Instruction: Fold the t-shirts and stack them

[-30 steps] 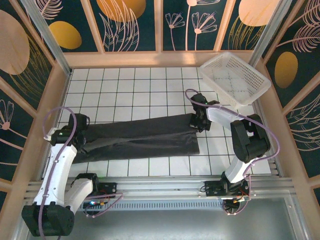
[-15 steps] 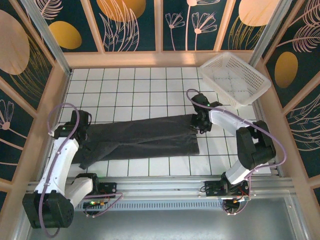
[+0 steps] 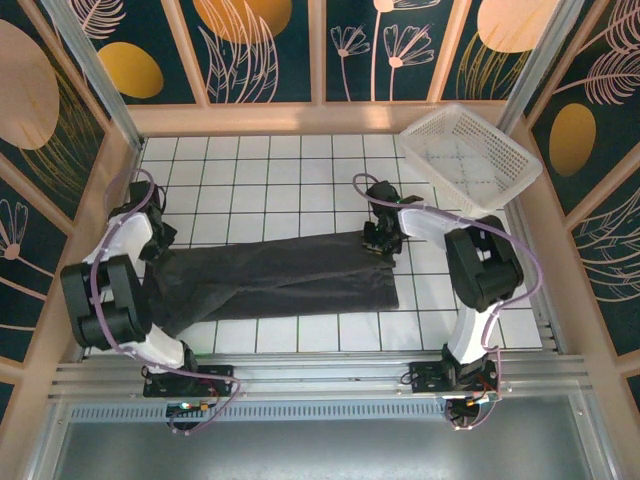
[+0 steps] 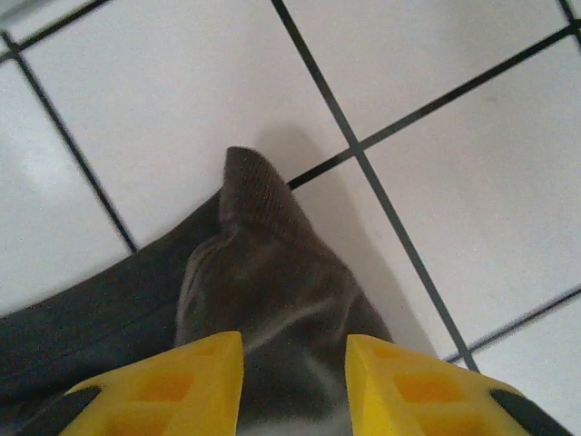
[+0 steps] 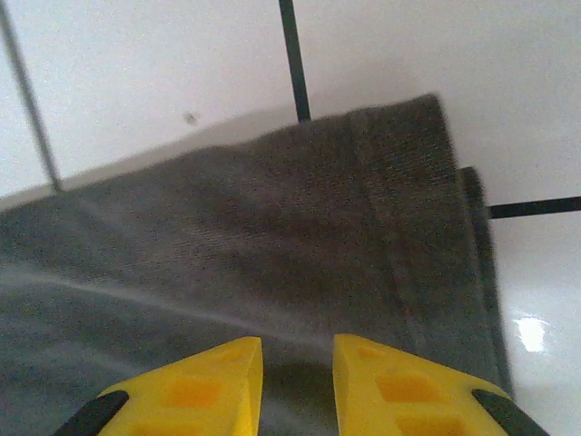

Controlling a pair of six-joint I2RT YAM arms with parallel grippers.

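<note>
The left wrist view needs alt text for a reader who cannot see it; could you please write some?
A bunched corner of a pair of dark grey trousers rises between the two yellow fingers of the left pincer at the bottom edge. Its ribbed hem points away from the camera over white tiles crossed by dark grout lines.

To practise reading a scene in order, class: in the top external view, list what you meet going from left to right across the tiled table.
left end effector → trousers → right end effector → white mesh basket
</note>
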